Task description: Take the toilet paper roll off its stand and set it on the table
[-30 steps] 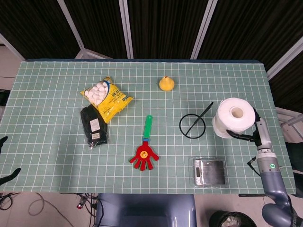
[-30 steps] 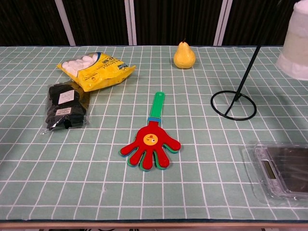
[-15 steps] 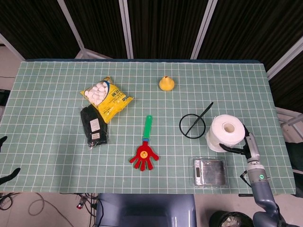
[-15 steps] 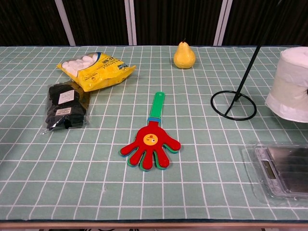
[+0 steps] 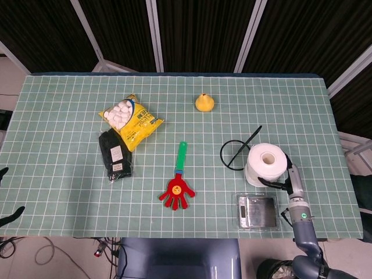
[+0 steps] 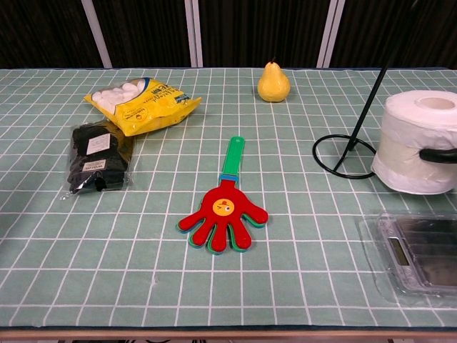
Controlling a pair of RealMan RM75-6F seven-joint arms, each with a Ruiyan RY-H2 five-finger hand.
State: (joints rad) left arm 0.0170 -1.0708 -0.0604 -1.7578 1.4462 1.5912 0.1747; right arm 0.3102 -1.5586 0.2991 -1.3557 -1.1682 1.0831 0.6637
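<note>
At right edge, right hand (image 5: pixel 283 183): grips toilet paper roll (image 5: pixel 266 165), dark fingers (image 6: pixel 437 154) wrapped on its side
Roll: upright, off the stand (image 5: pixel 238 152), just beside its ring base
Writing: yellow bag (image 5: pixel 131 120) print unreadable

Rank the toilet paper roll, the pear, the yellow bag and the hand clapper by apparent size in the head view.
1. Yellow bag, largest.
2. Toilet paper roll, held by the right hand, nearly as large.
3. Hand clapper.
4. Pear, clearly smallest.
</note>
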